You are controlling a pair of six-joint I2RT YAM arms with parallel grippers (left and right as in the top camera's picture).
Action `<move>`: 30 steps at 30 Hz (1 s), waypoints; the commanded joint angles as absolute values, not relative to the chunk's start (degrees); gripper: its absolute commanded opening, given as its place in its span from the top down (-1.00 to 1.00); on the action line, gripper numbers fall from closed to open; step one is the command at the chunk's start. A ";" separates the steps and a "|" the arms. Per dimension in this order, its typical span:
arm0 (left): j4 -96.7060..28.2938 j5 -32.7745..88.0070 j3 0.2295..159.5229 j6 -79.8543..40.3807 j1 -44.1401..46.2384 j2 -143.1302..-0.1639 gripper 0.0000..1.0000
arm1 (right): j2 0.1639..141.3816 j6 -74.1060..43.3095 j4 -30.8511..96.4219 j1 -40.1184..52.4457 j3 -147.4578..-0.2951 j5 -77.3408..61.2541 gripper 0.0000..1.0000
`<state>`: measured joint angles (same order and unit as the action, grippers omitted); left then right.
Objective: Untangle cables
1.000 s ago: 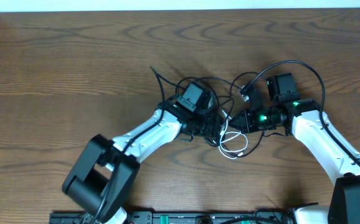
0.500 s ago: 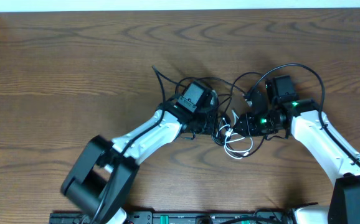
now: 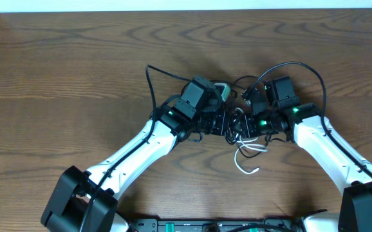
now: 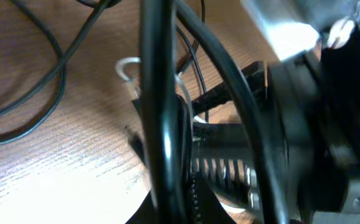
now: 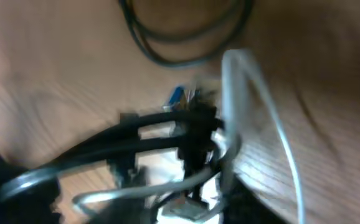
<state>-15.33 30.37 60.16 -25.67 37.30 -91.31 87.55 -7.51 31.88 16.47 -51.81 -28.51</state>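
Pulling the knot apart is judged to be the step in hand, since the left gripper [image 3: 223, 122] and the right gripper [image 3: 245, 124] are seen almost tip to tip, buried in the tangle that is held up between them above the table [image 3: 76, 64]. The left gripper's fingers are pressed together. A strand of the black cable [image 4: 60, 68] is probably nipped there, though this cannot be confirmed, because its wrist view is crowded by dark cords close to the lens. Whether the right gripper's fingers are spread or closed cannot be told, its wrist view being blurred. Only dark strands, the white cable [image 3: 251, 148] and a small blue piece are made out just ahead of it. The white cable's free loops lie on the arm-base side of the right gripper, while loose black loops are spread beyond and beside both grippers. For the next move, a firm hold by the right gripper on a different strand would be called for. The two grippers should then be drawn apart slowly, so that the loops are teased open and not cinched tighter.
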 commanded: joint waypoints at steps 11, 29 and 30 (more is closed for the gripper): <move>-19.44 25.52 61.63 -25.56 34.85 -90.96 0.85 | 87.66 -19.09 35.07 15.88 -52.82 -11.05 0.98; -21.80 28.16 61.65 -21.23 22.02 -89.82 0.85 | 87.64 -30.13 39.99 -5.06 -52.82 8.34 0.98; -21.80 27.81 61.65 -21.21 21.28 -89.17 0.85 | 87.64 -30.48 39.75 -6.79 -52.82 9.34 0.98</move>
